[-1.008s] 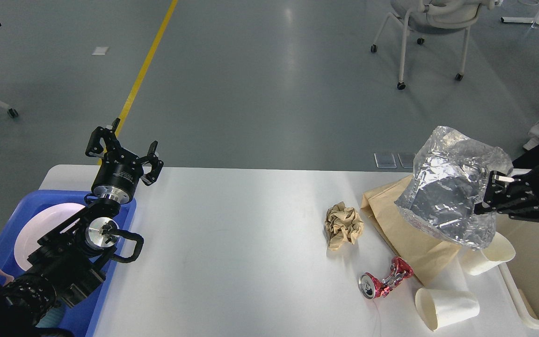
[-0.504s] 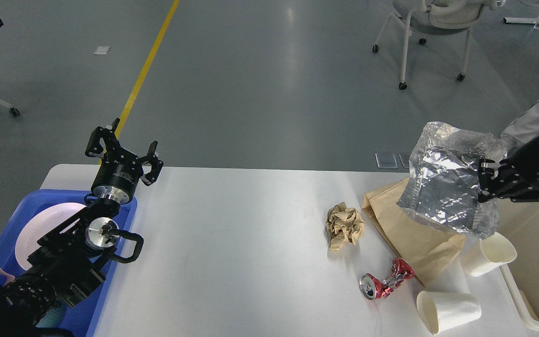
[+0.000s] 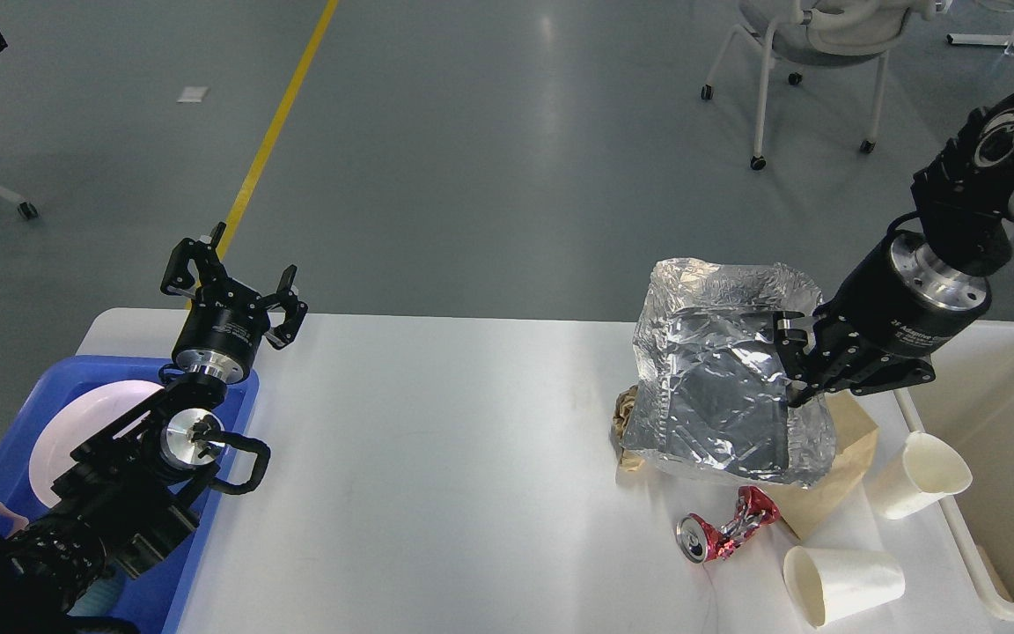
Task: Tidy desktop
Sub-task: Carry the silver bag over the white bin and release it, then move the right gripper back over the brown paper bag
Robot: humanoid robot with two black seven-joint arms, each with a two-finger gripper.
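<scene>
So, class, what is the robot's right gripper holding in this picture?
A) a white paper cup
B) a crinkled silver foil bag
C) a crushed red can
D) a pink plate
B: the right gripper is clamped on the foil bag's edge, holding it above the desktop.

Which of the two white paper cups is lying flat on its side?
The paper cup nearest the camera, just right of the crushed red can, lies flat. The other cup, beside the cream bin, leans tilted.

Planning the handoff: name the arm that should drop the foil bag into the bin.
Right. Its end effector is shut on the foil bag, beside the cream bin. The left end effector hangs open across the desktop, over the blue tray.
</scene>
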